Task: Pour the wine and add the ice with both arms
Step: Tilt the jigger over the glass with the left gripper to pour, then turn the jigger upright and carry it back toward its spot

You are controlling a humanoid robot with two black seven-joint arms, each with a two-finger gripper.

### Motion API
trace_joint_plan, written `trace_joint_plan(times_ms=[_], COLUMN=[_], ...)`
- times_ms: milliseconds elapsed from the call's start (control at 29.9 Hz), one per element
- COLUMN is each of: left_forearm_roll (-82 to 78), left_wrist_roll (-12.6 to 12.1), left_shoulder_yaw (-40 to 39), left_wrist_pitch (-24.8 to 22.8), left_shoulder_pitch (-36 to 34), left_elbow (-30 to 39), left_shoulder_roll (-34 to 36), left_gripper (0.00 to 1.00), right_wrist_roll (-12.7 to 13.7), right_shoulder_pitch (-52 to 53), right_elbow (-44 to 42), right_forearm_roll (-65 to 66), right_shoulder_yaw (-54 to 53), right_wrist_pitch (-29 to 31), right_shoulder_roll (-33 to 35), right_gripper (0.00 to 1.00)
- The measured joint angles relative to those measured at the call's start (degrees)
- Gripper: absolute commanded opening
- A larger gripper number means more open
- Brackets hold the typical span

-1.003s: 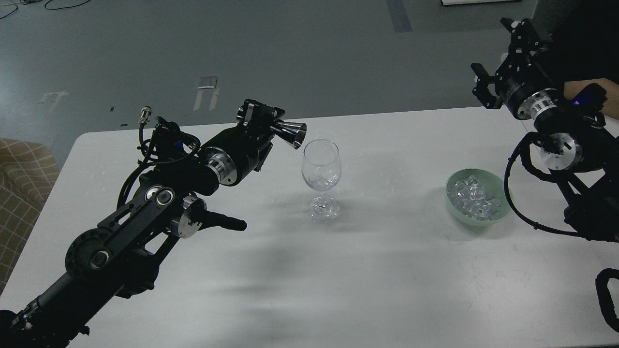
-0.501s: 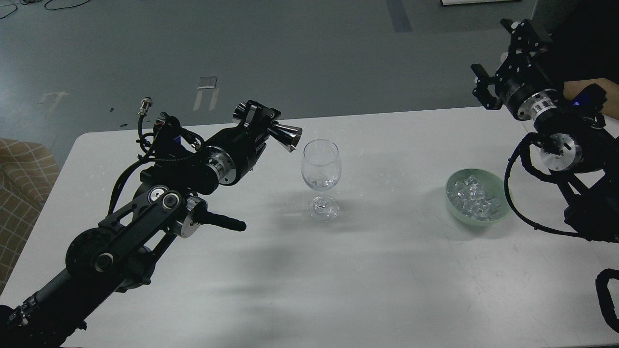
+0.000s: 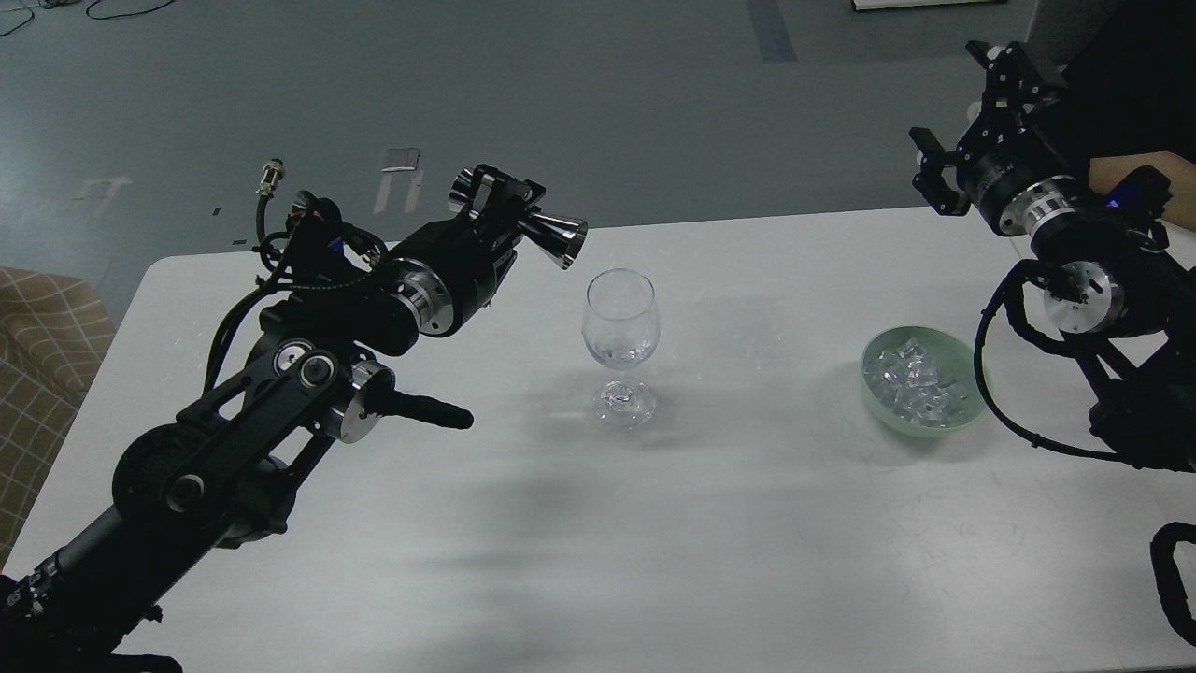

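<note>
Ice (image 3: 914,383) — small clear glassy cubes

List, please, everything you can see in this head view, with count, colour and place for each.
wine glass: one, clear, upright near the table's middle.
jigger: one, shiny metal, tipped sideways in the left gripper, up and left of the glass rim.
bowl: one, pale green, right part of the table.
ice: a heap of clear cubes, in the bowl.
table: one, white, across the view.
chair: one, tan checked, left edge.
left gripper: black, holding the jigger.
right gripper: black, fingers spread, raised beyond the bowl, holding nothing.
</note>
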State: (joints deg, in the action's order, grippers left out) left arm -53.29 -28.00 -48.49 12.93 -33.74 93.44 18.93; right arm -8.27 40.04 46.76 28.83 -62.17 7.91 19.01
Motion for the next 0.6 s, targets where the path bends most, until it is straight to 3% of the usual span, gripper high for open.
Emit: trace_joint_plan(times_ms=[401,602], left_forearm_roll=[22.08,37.34], left_wrist_roll=[0.0,0.0], left_shoulder_yaw=[-7.24,-16.88], left_wrist_pitch=[4.49,8.35], left_shoulder_pitch=[-0.27,1.72], left_elbow=[2.09,2.1], left_shoulder_roll=[0.46,0.32], left_gripper=[0.03,0.04], right_wrist_roll=[0.08,0.09], right_shoulder_pitch=[-0.42,-0.73], right_elbow=[0.1,0.11], right_forearm_roll=[0.0,0.0], right_shoulder_yaw=[-0.02,-0.02], right_wrist_pitch=[0.0,0.0], right_shoulder_roll=[0.0,-0.02], right_gripper=[1.0,1.0])
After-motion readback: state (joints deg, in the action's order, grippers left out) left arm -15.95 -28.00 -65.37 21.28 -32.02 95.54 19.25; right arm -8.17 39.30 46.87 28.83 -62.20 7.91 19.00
